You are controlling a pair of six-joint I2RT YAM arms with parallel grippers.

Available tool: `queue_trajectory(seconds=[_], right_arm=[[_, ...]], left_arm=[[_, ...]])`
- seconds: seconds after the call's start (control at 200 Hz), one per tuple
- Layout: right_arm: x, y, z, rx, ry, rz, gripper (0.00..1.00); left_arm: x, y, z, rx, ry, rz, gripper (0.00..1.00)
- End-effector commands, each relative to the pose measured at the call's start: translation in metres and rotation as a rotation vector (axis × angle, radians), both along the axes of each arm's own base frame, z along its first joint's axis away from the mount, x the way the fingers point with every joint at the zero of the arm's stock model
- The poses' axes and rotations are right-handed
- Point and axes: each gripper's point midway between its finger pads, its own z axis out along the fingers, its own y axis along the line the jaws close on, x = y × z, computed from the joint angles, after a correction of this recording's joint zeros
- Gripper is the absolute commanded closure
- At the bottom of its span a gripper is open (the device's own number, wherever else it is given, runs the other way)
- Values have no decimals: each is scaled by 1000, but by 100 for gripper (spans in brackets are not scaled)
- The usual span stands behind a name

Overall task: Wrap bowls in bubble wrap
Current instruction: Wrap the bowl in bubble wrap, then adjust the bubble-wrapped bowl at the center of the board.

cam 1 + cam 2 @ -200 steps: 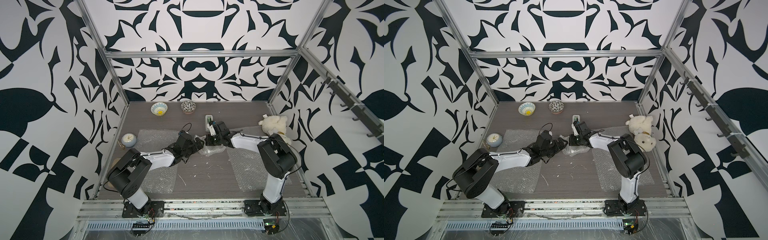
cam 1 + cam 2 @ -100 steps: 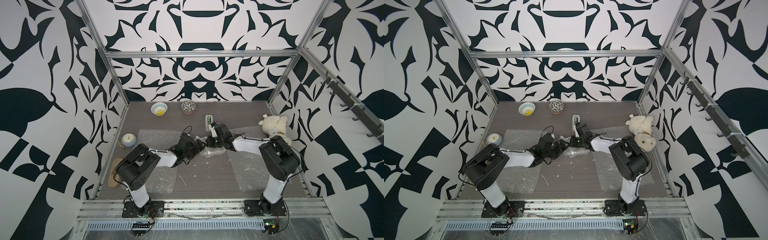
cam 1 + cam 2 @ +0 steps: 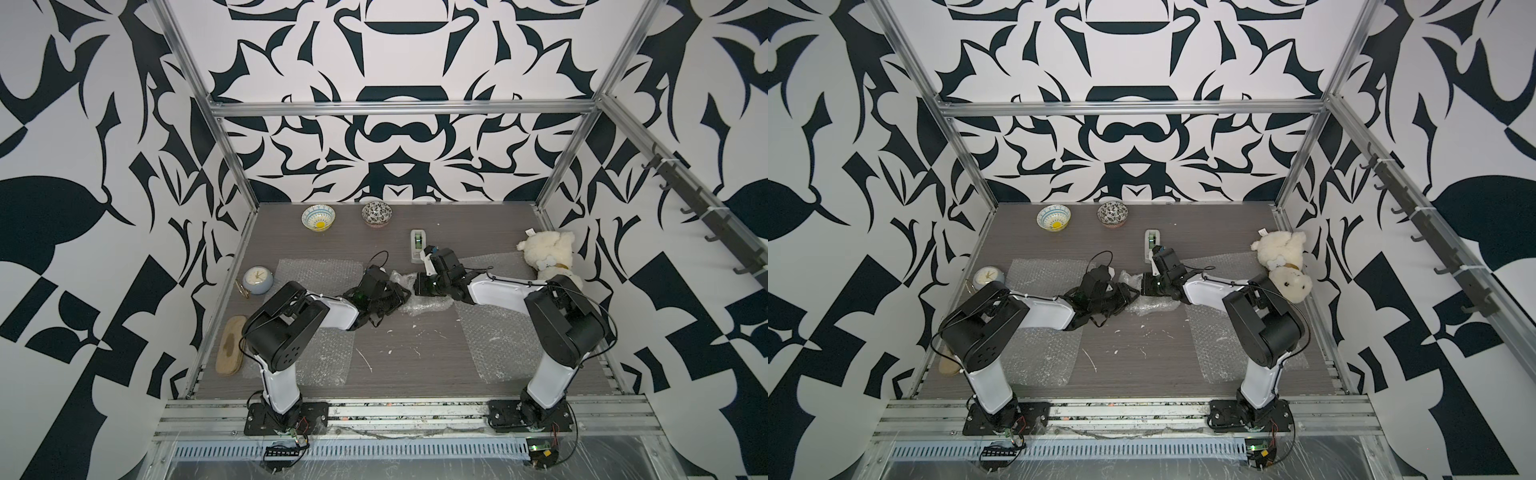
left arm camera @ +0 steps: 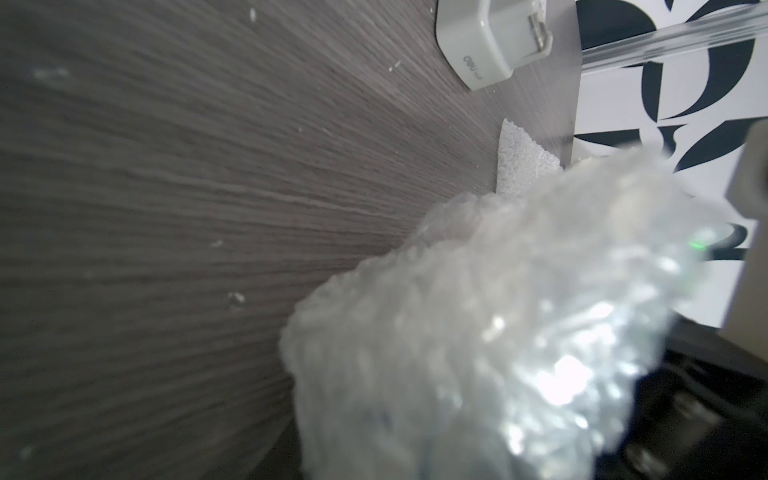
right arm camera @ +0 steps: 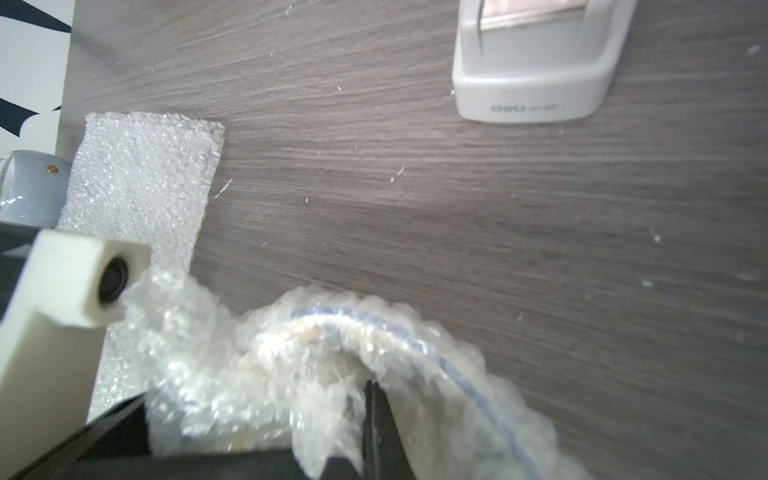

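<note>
Left tool [image 3: 400,294] and right tool [image 3: 420,286] are nose to nose mid-counter, both against the crumpled translucent bundle of bubble wrap [image 3: 428,306]. How wide the left one stands, I cannot tell. The right one shows only a dark finger [image 5: 380,411] sunk in the folds, and I cannot say whether it is pinching. What's changed: the left arm's black shoulder block has swung inward over the last second, uncovering a tan oval pad [image 3: 230,347] at 8 o'clock, while both tips have stayed on the bundle. By my read, the first wrap is still being closed up. Through the plastic shows the blue rim of a patterned ceramic bowl [image 5: 374,328]. The count: three bowls, that one plus a light-blue-and-white bowl with yellow centre [image 3: 318,217] at 11 o'clock and a black-and-white floral bowl [image 3: 376,213] at 12, both bare. Three sheets: the bundle, a flat clear bubbled sheet [image 3: 316,270] at 9, another flat sheet [image 3: 494,345] at 4. One pale round alarm clock [image 3: 257,280], one white tape dispenser [image 3: 417,246].
</note>
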Motion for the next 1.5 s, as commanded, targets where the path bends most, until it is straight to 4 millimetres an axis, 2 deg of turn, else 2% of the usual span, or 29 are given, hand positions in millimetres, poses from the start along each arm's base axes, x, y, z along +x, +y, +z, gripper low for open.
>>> queue_trajectory(seconds=[0.0,0.08,0.26,0.36,0.465,0.55,0.62,0.765,0.88,1.085,1.245,1.31,1.385,1.495], right_arm=[[-9,-8,14,-1,8,14,83],[-8,-12,24,30,12,28,76],[-3,-30,46,104,-13,70,68],[-3,-39,54,105,-24,115,62],[-1,-44,60,60,-49,149,50],[0,-44,59,52,-42,173,43],[1,-42,52,51,-25,197,23],[7,-33,41,64,14,231,19],[15,-24,36,79,38,252,5],[26,-13,29,109,59,280,2],[31,-11,13,85,84,262,2],[35,-13,6,70,89,241,8],[40,-14,3,68,82,218,21],[41,-14,1,80,87,203,34]], left_arm=[[-5,30,-31,173,66,-19,55],[1,27,-21,224,34,-78,55],[12,27,-5,382,-36,-231,53],[16,23,-3,394,-52,-321,53],[17,16,-6,335,-45,-406,54],[20,17,-11,304,-33,-441,54],[22,19,-12,287,-25,-457,54],[25,20,-13,277,-29,-469,53],[26,16,-11,264,-28,-480,53],[29,13,-5,262,-42,-491,53],[33,10,-1,258,-55,-496,52],[33,10,-1,258,-55,-498,52],[33,11,0,265,-57,-497,51],[35,14,3,279,-69,-487,47]])
